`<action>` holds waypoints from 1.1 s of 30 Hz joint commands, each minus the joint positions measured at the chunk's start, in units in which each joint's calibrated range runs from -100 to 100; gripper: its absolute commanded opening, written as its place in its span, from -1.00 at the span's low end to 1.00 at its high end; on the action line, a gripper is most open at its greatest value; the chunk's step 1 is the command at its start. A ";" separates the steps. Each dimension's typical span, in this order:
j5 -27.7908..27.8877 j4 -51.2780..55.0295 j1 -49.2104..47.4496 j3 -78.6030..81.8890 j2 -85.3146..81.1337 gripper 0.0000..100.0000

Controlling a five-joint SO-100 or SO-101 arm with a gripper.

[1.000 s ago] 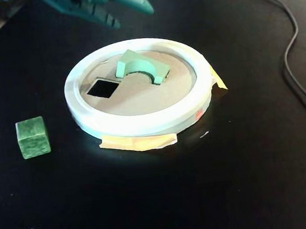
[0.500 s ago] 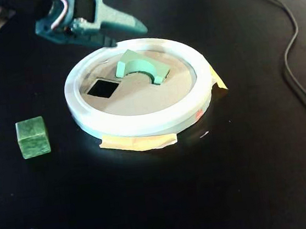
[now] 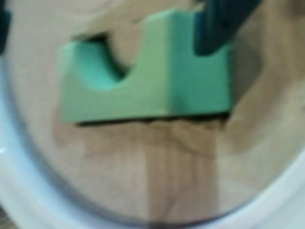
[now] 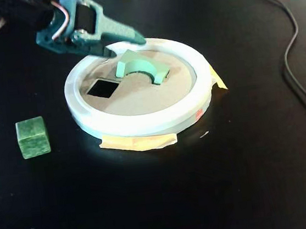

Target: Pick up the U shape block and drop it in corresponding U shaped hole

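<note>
One U shape block [image 4: 139, 66] is shown, a matte pale mint-green piece with flat faces and a semicircular arch cut from one long side; it is seated tilted on the tan disc [image 4: 140, 96], partly sunk at the U shaped hole [image 4: 162, 73], of which only a thin dark edge along the block is exposed. The disc is of flat, cardboard-like texture and is rimmed by one smooth white ring [image 4: 143, 124], under which strips of pale tape [image 4: 140, 143] are seen. One small square cutout [image 4: 103, 88] is seen in the disc, on the near side of the fingers in the fixed view. The teal plastic gripper [image 4: 125, 43] is positioned over the far rim of the ring, its pointed tips just beside the block; the fingers are partly open. In the wrist view, which is blurred, one dark finger [image 3: 219, 24] is seen against the upper right corner of the block [image 3: 143, 81], with the arch off to the left; contact cannot be confirmed. Only the fixed view shows one darker marbled green cube [image 4: 33, 137], well apart from the fingers on the black table [image 4: 232, 183], and one black cable [image 4: 289, 49].
</note>
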 commanded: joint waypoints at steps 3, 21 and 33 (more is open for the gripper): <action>0.00 -6.06 0.99 -1.52 3.29 0.30; 0.54 -15.39 11.72 -0.70 7.95 0.30; 0.54 -15.69 13.10 -7.26 17.44 0.30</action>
